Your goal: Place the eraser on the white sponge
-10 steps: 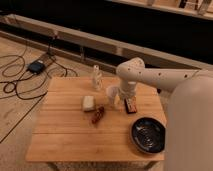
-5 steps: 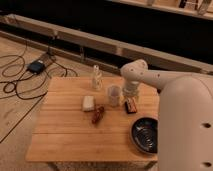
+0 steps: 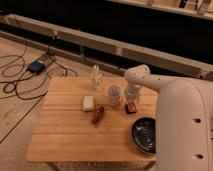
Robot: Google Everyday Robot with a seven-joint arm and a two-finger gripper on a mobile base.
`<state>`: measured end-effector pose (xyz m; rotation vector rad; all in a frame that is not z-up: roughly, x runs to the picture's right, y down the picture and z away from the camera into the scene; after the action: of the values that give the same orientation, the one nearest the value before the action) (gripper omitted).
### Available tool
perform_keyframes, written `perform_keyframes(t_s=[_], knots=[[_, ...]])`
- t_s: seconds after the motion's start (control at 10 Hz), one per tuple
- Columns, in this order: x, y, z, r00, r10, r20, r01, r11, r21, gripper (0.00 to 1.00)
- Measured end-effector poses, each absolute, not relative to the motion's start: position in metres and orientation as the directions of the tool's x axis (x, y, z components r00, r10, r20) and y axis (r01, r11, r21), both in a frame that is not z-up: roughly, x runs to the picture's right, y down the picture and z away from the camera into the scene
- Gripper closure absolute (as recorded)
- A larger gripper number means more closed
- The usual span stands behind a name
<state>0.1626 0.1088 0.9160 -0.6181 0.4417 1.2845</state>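
The eraser (image 3: 132, 107), a small dark block with reddish edges, lies flat on the wooden table (image 3: 65, 135) right of the middle. My gripper (image 3: 132, 97) hangs from the white arm directly above it, pointing down, open, its tips just over the eraser's far edge. The white sponge (image 3: 88, 103), a cream rounded pad, rests on the table to the left, with a white paper cup (image 3: 114, 95) standing between it and the eraser.
A reddish-brown sausage-like object (image 3: 98, 114) lies just in front of the sponge. A small clear bottle (image 3: 96, 76) stands near the table's far edge. A dark bowl (image 3: 144, 134) sits at the front right. My arm's white body (image 3: 185, 125) covers the right side.
The arm has swung slightly to the right, bringing the gripper away from the cup and over the eraser. More of the arm's body fills the right side. The objects have not moved.
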Motion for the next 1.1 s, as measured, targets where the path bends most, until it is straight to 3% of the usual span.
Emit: perform_keyframes(t_s=[0.3,0.9,1.1], knots=[[0.163,0.108,0.923,0.246,0.747,-0.618,-0.969,0.166,-0.186,0.38],[0.17,0.107,0.923,0.23,0.746,-0.625,-0.973,0.16,-0.167,0.95],[0.178,0.103,0.913,0.201,0.753,-0.626,-0.98,0.143,-0.142,1.0]])
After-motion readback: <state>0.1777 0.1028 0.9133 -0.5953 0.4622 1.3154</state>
